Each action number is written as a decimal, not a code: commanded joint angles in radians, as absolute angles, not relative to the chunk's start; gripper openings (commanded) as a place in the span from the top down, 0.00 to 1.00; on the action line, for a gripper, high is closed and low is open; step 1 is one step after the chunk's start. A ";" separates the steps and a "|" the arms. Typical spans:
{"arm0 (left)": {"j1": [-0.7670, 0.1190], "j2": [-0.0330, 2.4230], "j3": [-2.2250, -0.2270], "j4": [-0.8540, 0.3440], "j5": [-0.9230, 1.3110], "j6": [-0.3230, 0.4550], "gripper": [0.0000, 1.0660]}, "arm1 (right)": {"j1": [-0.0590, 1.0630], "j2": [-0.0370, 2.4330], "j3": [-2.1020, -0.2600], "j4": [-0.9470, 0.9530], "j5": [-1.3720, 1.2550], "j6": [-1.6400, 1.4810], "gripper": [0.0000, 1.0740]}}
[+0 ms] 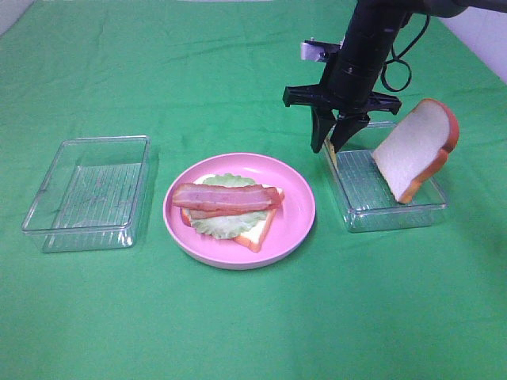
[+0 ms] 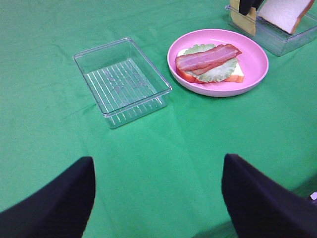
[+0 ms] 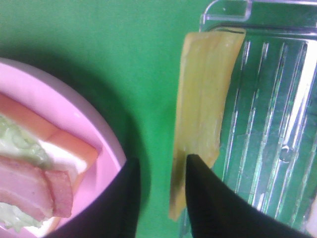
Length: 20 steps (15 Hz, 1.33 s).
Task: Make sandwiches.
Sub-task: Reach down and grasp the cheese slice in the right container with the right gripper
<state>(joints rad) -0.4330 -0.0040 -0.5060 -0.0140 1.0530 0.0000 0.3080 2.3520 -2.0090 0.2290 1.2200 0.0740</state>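
Observation:
On the pink plate (image 1: 293, 214) lies a partial sandwich (image 1: 230, 207): a bread slice, lettuce and a bacon strip (image 2: 205, 58) on top. A second bread slice (image 1: 416, 150) leans upright at the far side of the right tray (image 1: 396, 214). A thin yellow cheese slice (image 3: 205, 99) stands on edge against that tray's left wall. My right gripper (image 3: 163, 198) points down over it, one finger on each side of the cheese's edge, with a green gap still showing. My left gripper (image 2: 158, 198) hangs wide open over bare cloth, holding nothing.
An empty clear tray (image 1: 87, 190) sits left of the plate on the green cloth. The right tray's rim (image 3: 225, 10) lies just beyond the cheese. The plate's edge (image 3: 99, 144) is close to the right gripper's fingers.

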 commanded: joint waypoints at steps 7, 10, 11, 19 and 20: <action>-0.437 -0.028 -0.499 -0.019 1.047 0.000 0.36 | 0.309 2.355 -2.088 0.213 1.289 0.077 1.00; -0.437 -0.028 -0.499 -0.019 1.047 0.000 0.36 | 0.309 2.355 -2.091 0.203 1.289 0.081 1.00; -0.437 -0.028 -0.499 -0.019 1.047 0.000 0.36 | 0.309 2.355 -2.091 0.196 1.289 0.093 1.00; -0.437 -0.028 -0.499 -0.019 1.047 0.000 0.36 | 0.309 2.364 -2.089 0.172 1.270 0.116 0.53; -0.437 -0.028 -0.499 -0.019 1.047 0.000 0.36 | 0.309 2.372 -2.089 0.173 1.271 0.118 0.53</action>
<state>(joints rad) -0.4330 -0.0040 -0.5060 -0.0140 1.0530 0.0000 0.3080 2.3620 -2.0840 0.1760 1.2200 0.1080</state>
